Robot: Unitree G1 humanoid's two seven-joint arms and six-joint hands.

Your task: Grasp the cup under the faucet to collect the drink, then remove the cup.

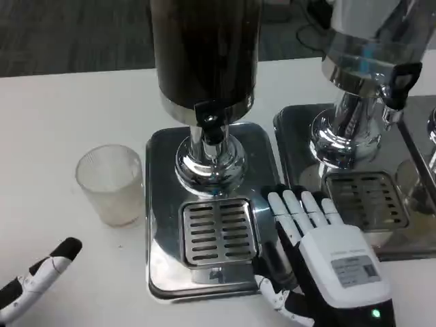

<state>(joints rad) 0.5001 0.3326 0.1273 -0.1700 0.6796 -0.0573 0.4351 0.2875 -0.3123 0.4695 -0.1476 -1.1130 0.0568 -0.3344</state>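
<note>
Clear ribbed plastic cup (111,184) stands upright at frame left, beside the steel drip tray (163,204) (not under the faucet (210,122)), nearer the empty left hand (41,276) at lower left.

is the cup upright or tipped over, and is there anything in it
Upright: the cup stands on the table with its open rim up, left of the dispenser's drip tray. It looks empty.

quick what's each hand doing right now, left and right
Left hand: at the picture's lower left edge, holding nothing; open or closed cannot be told.
Right hand: open, fingers extended, holding nothing, beside the drip grate.
</note>
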